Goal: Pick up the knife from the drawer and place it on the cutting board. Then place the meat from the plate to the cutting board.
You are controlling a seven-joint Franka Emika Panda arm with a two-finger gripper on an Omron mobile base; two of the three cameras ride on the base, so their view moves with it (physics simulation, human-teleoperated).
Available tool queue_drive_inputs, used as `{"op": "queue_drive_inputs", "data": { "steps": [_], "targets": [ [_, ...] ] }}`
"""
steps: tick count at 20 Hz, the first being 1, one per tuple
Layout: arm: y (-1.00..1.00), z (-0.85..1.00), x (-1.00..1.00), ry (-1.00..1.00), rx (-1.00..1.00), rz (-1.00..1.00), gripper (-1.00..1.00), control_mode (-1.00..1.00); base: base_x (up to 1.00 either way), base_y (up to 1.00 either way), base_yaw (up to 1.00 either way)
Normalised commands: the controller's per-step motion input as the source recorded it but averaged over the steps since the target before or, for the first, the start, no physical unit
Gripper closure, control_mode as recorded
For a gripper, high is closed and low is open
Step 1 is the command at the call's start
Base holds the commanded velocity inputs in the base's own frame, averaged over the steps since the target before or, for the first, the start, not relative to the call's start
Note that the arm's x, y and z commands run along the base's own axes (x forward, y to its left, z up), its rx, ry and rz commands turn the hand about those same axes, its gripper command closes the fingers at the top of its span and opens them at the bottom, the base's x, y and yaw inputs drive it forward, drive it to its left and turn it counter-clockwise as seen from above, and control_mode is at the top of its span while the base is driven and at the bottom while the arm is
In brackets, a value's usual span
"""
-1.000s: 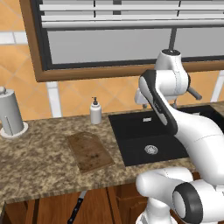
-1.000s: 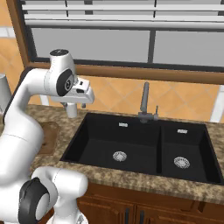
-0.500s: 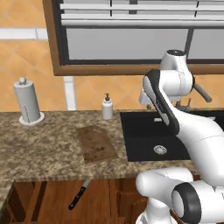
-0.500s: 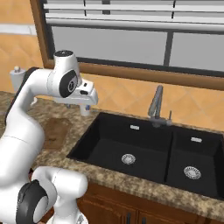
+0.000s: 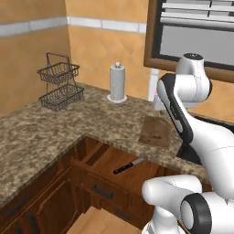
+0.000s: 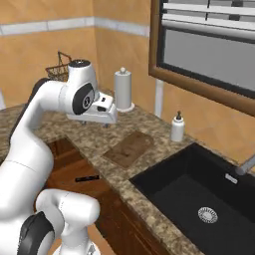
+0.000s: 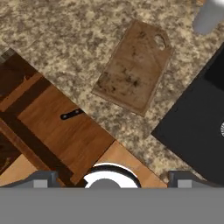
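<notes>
**The knife lies low in the open drawer, and the claw is high above the bench**

The knife (image 5: pixel 129 165) lies flat on the floor of the drawer (image 5: pixel 112 157), which is pulled out from under the bench (image 5: pixel 41 137). Its black handle points toward the drawer's front. Its thin blade points back toward the bench edge. So its long line runs slanted across the drawer, from front to back.

Just past that bench edge sits the cutting board (image 5: pixel 156 131). It is bare, with nothing on it. In the hand view the knife (image 7: pixel 72 114) shows as a small dark bar on the drawer wood, and the cutting board (image 7: pixel 133 68) lies up and to the right of it.

The claw (image 6: pixel 105 124) hangs high over the bench, near the board and above the drawer's back edge. Its jaws stand wide and hold nothing.

My guess is that the claw must go down and forward, toward the drawer's front, to reach the knife. It would likely turn so its jaws close across the handle, not along it.
</notes>
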Motion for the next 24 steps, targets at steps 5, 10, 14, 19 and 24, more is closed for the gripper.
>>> {"op": "queue_drive_inputs", "data": {
  "steps": [5, 10, 14, 19, 24],
  "targets": [
    [0.0, 0.0, 0.0, 0.0, 0.0, 0.0, -1.0, 1.0, -0.16, -0.02, 0.94],
    [0.0, 0.0, 0.0, 0.0, 0.0, 0.0, -1.0, 1.0, -0.22, -0.29, 0.75],
    [0.0, 0.0, 0.0, 0.0, 0.0, 0.0, -1.0, 1.0, -0.41, -0.31, 0.29],
    [0.0, 0.0, 0.0, 0.0, 0.0, 0.0, -1.0, 1.0, -0.23, -0.45, 0.39],
    [0.0, 0.0, 0.0, 0.0, 0.0, 0.0, -1.0, 1.0, -0.04, -0.3, 0.26]
  ]
}}
